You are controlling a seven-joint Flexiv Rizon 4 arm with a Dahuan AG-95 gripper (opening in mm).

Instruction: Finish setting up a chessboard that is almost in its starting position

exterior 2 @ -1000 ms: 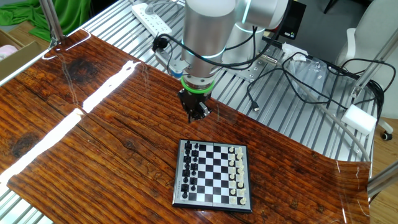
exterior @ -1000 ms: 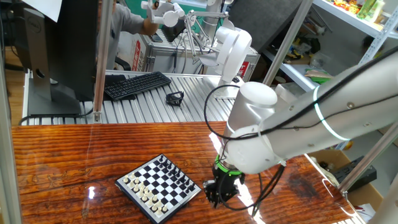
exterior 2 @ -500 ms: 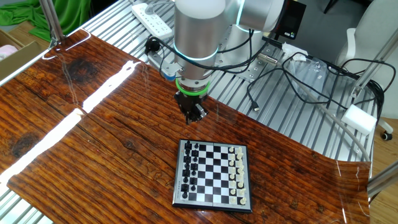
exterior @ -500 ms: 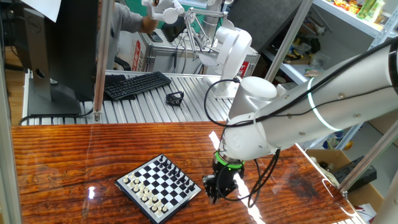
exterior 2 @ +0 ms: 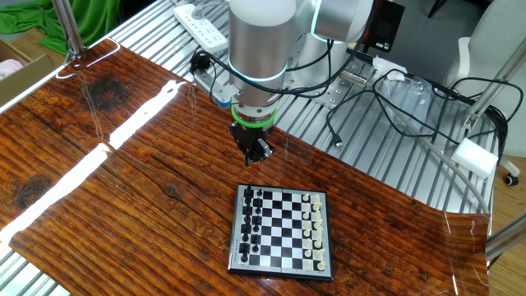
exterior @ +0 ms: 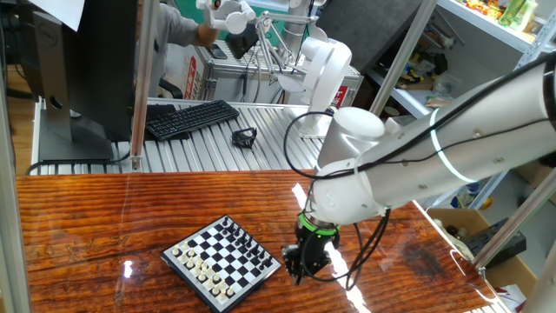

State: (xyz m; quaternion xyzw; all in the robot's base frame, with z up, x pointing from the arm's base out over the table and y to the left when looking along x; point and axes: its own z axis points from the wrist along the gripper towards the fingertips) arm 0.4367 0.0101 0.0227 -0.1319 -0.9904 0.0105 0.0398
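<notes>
We are holding our claw [exterior 2: 253, 154] beside the board [exterior 2: 282, 230] on the desk [exterior 2: 123, 189] (grip state: we cannot tell). Moving carelessly, we would risk toppling the tiny pieces.

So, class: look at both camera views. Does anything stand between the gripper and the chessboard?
Nothing visible does. The gripper hangs over bare wooden table just off the chessboard's edge, on the side where the black pieces stand. No object lies in the gap in either view.
</notes>
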